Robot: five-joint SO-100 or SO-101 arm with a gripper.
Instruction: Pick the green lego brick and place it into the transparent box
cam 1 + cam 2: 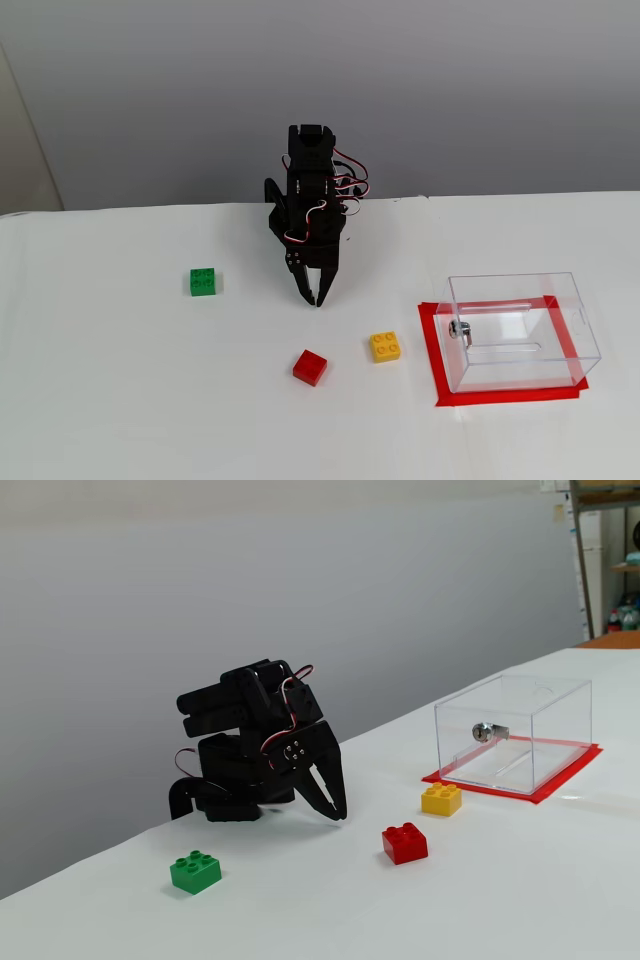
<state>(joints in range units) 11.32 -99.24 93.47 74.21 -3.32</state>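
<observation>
From my remote station I logged the green lego brick (203, 282) (196, 871) as a small, bright green square block with four round studs on top. It sat flat on the white worktop (120, 400) (520, 900), untouched and well apart from everything else. In the view from above it lay at the left, to the left of the arm; in the low side view it lay nearest the camera at lower left.

The arm was folded low over its base, the hand (317, 297) (338, 810) pointing down at the worktop with its tips just above or on the surface; I could not tell which. The two black fingers were closed together at the tips, with nothing between them.

A red brick (310, 367) (405, 842) and a yellow brick (385, 346) (441, 798) lay near each other but not touching, between the hand and the transparent box (580, 325) (560, 705). The box was clear and thin-walled, with a small metal fitting (459, 329) (483, 731) on the side facing the bricks. It stood inside a red tape outline (430, 350) (560, 780) at the right of both fixed views. I saw no brick inside it.
</observation>
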